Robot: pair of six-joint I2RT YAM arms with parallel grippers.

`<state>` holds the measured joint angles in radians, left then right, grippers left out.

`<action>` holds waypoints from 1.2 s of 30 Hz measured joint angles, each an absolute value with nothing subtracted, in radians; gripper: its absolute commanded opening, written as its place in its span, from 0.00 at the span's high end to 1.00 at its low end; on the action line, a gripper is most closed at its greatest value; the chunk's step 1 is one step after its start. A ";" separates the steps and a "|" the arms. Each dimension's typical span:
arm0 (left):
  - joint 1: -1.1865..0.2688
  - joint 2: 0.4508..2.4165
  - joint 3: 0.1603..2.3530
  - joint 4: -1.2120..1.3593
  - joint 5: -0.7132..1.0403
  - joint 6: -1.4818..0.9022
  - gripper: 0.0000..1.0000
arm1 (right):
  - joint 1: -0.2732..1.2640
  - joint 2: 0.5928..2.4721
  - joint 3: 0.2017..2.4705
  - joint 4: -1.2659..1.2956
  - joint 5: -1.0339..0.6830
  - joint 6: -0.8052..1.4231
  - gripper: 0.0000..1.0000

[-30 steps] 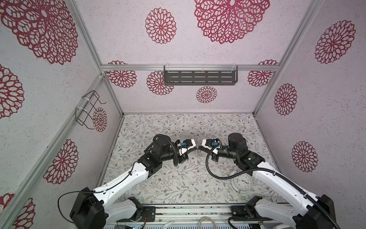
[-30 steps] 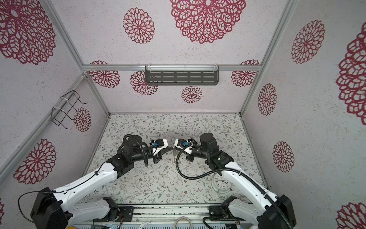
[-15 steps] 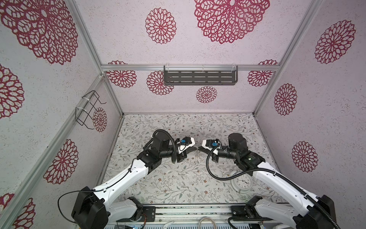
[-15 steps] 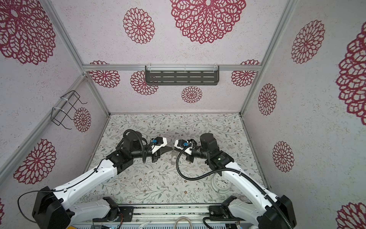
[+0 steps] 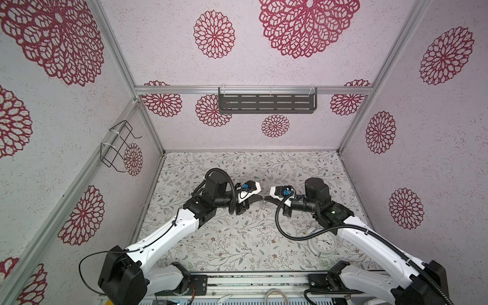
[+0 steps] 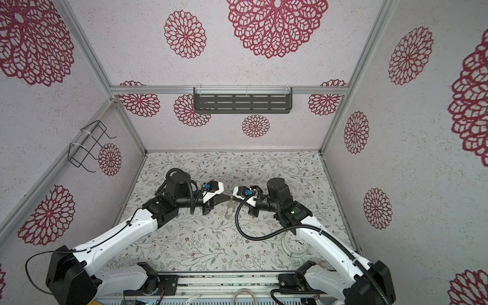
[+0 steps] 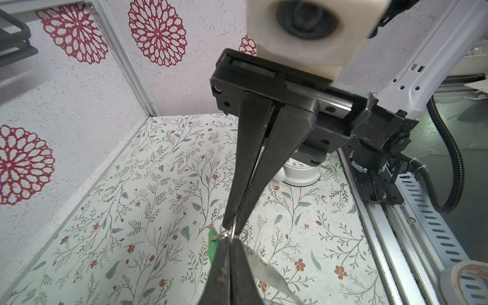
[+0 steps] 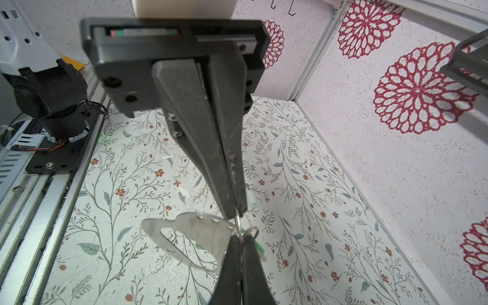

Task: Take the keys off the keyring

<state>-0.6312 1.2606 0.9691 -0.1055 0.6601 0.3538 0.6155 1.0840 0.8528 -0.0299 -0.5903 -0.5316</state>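
Both grippers meet tip to tip above the middle of the table, left gripper (image 5: pixel 260 197) (image 6: pixel 227 197) and right gripper (image 5: pixel 265 198) (image 6: pixel 232 198). The keyring (image 8: pixel 184 235), a flat dull metal loop with a big oval opening, hangs from a thin wire ring (image 8: pixel 239 224) between the tips. My left gripper (image 7: pixel 230 241) is shut on that wire ring. My right gripper (image 8: pixel 240 237) is shut on it from the opposite side. A green-tagged key (image 8: pixel 257 245) (image 7: pixel 212 248) dangles beside the jaws. A pale-tagged key (image 8: pixel 252 199) lies on the table below.
A round white alarm clock (image 5: pixel 322 243) (image 6: pixel 295 244) lies at the front right, partly under the right arm. A dark slotted shelf (image 5: pixel 266 103) hangs on the back wall. A wire basket (image 5: pixel 118 145) is on the left wall. The rail with both arm bases (image 5: pixel 253 284) runs along the front.
The left arm's wrist and elbow have swung a little back and to the right. Both gripper tips have stayed together on the ring. The right arm has barely moved.
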 measured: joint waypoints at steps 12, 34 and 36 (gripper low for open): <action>-0.695 1.263 1.059 -0.310 0.493 0.570 0.76 | 0.616 1.085 0.852 -0.060 -0.580 -0.534 1.00; -0.712 1.287 1.067 -0.317 0.448 0.592 0.88 | 0.616 1.085 0.852 -0.073 -0.581 -0.541 1.00; -0.712 1.287 1.067 -0.315 0.457 0.592 0.92 | 0.616 1.085 0.852 -0.073 -0.581 -0.542 1.00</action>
